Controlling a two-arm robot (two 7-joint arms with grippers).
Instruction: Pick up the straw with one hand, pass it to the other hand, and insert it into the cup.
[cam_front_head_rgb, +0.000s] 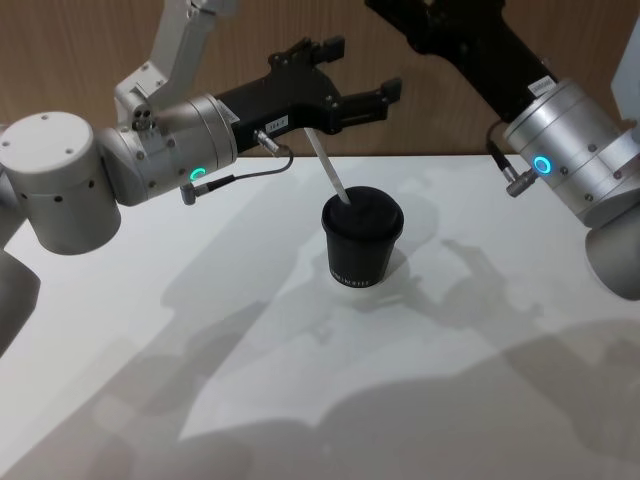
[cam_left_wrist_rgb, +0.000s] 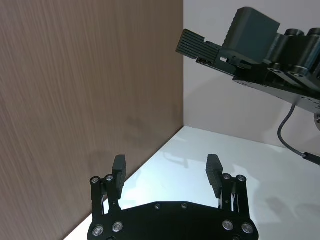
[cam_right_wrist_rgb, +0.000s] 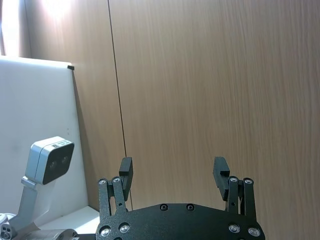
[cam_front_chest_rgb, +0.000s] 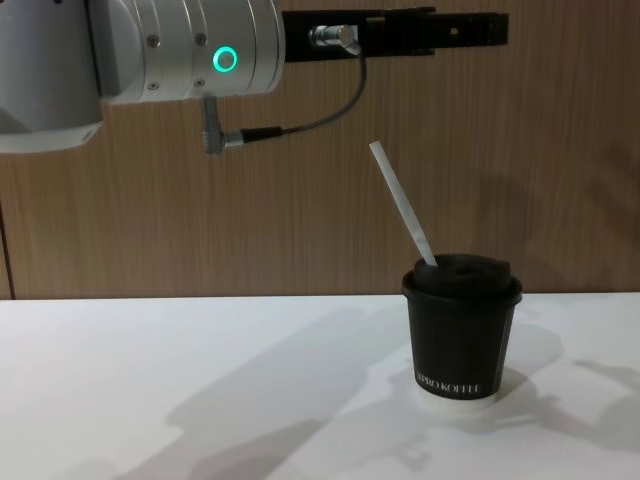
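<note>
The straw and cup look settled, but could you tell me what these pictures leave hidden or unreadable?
- How deep the straw goes: the cup and its lid hide the lower end in head and chest views.
- The right claw: in the head view, its fingers are cut off by the top edge.
- The cup's lettering: too small to read in the head view.
- The left claw: its fingertips stand open above the straw.
</note>
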